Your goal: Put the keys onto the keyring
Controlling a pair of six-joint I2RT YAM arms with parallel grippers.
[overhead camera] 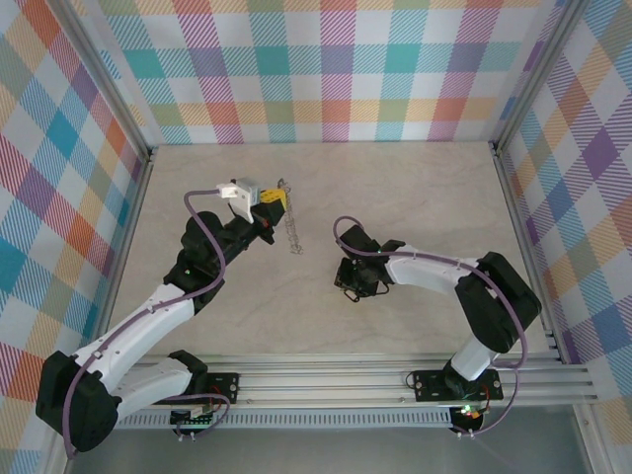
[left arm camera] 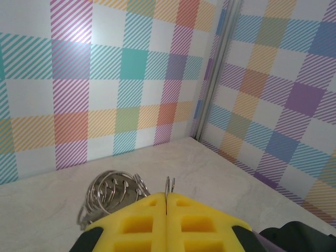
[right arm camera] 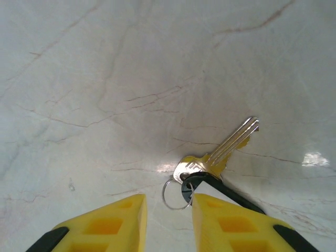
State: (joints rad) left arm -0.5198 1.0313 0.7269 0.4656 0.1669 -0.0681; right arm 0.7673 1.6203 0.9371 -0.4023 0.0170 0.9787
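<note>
1. As I read the top view, the left gripper (overhead camera: pixel 269 200) sits a little left of the table's centre. The keyring (overhead camera: pixel 290 229) is at its tip, seen edge-on as a thin silvery line.
2. The left wrist view adds the grip. The yellow fingers (left arm camera: pixel 205 223) are pressed together, and the keyring (left arm camera: pixel 168 185) wire is pinched in the seam and sticks up. Small rings (left arm camera: pixel 113 190) are bunched just left of the fingers, low by the table.
3. The right gripper (overhead camera: pixel 349 284) is near the table's centre, well apart from the keyring. From the top I cannot tell its finger gap.
4. The right wrist view settles that: the right gripper (right arm camera: pixel 168 218) is spread and holds nothing.
5. The same view gives me the key (right arm camera: pixel 223 149), flat on the table just ahead of the fingertips, blade aimed up-right.
6. The key's small loop (right arm camera: pixel 175 195) lies at the mouth of the gap between the fingers.
7. Its dark tag (right arm camera: pixel 187 190) meets the tip of the finger on the picture's right. I cannot tell whether it is touching or tucked under.
</note>
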